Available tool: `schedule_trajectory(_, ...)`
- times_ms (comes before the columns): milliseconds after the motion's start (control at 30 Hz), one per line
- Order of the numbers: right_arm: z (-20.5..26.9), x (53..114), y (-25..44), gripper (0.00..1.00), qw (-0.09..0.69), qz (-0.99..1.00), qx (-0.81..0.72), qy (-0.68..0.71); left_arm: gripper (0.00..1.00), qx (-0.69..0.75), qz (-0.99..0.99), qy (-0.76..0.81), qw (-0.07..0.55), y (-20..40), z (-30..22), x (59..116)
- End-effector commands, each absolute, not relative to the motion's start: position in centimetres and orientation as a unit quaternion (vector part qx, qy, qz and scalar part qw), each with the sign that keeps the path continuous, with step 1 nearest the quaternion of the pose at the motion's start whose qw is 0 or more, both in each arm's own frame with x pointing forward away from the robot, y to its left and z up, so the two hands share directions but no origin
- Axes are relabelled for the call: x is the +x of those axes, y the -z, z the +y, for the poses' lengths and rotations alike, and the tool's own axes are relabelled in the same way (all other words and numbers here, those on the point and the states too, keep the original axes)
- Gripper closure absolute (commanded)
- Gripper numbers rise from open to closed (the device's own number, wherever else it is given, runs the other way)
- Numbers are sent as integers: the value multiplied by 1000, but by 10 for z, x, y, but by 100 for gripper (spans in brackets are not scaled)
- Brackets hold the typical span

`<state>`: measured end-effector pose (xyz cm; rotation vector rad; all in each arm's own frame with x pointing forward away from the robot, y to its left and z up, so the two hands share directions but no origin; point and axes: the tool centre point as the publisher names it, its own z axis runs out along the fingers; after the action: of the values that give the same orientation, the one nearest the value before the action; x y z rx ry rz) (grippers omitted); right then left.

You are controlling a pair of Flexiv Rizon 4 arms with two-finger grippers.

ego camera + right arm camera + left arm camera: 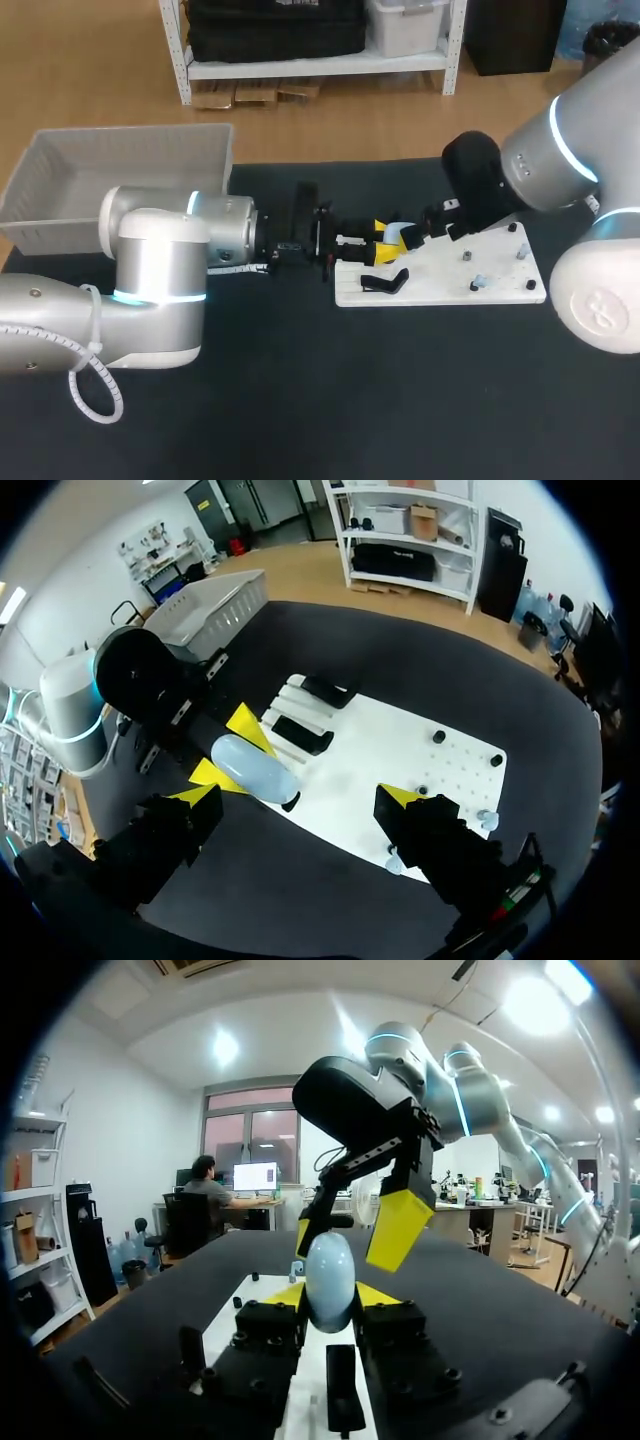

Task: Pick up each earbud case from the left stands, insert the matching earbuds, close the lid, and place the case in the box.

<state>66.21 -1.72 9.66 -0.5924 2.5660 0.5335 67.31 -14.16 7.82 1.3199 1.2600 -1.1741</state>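
A pale blue earbud case is held just above the white board, with my left gripper shut on it from both sides. In the head view the case sits at the board's left end, between the two arms. My right gripper hangs open and wide right over the case, its yellow fingertips straddling it without touching. Small earbuds stand on pegs at the board's right part. Whether the lid is up I cannot tell.
Black stands lie on the board's left half, one near its front edge. A grey bin sits at the table's back left, behind my left arm. The table is covered with a dark mat.
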Motion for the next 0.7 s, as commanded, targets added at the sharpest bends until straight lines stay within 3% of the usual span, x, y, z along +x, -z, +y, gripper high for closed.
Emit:
schedule_trajectory(33,-16,663,-95,0,228,932,-211,-187,100,538,513,480,466,-78,-142,674)
schedule_trajectory(700,-24,672,-106,0,243,932,-192,-186,100,538,513,480,466,-78,-142,674)
